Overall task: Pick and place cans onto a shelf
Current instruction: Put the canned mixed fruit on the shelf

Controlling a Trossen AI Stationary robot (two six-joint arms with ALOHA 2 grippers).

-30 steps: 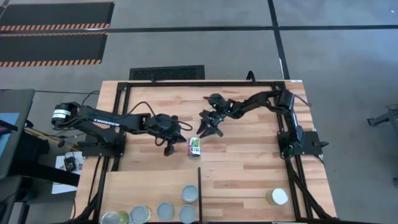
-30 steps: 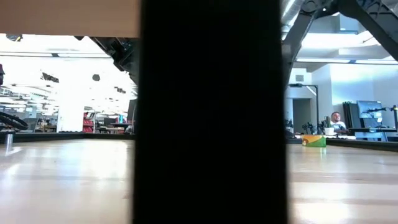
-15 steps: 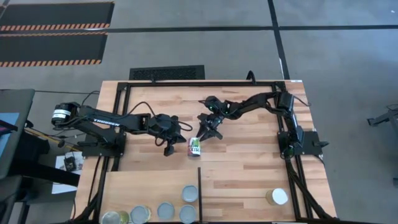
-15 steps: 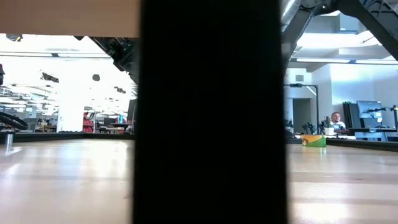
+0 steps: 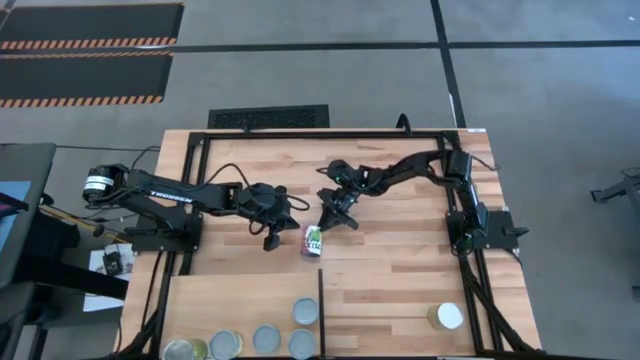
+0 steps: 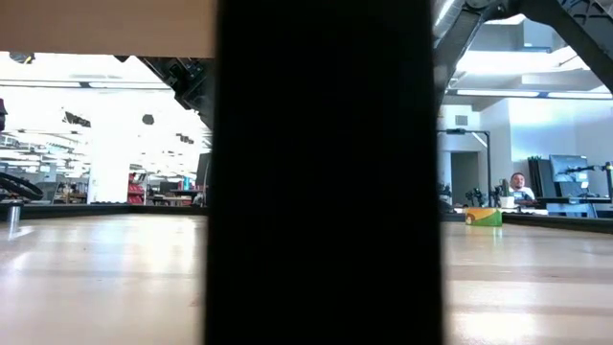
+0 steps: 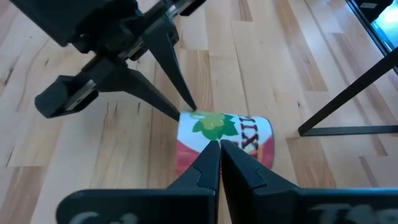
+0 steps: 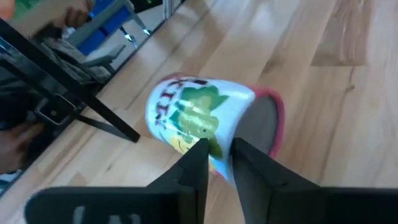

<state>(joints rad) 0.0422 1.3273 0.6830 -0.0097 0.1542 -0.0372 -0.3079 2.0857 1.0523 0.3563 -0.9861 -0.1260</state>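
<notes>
Plank-striped wooden tabletop [image 5: 400,260], labelled can [image 5: 314,238] lying on it just beyond the right gripper's fingers [image 5: 334,217], pale shelf panel [image 5: 235,295] bearing silvery cans [image 5: 305,311], white-topped can [image 5: 447,316] well apart.

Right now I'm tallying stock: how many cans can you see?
7: one lying mid-table by the right gripper; five on the shelf's left part; one right. Others may be hidden.

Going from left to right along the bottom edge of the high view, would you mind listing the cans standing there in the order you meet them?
Can with greenish top → dark-topped can → grey-topped can → grey-topped can beside the divider → thin dark divider → white-topped can. I left out the grey can farther up, since it overlaps in order.
</notes>
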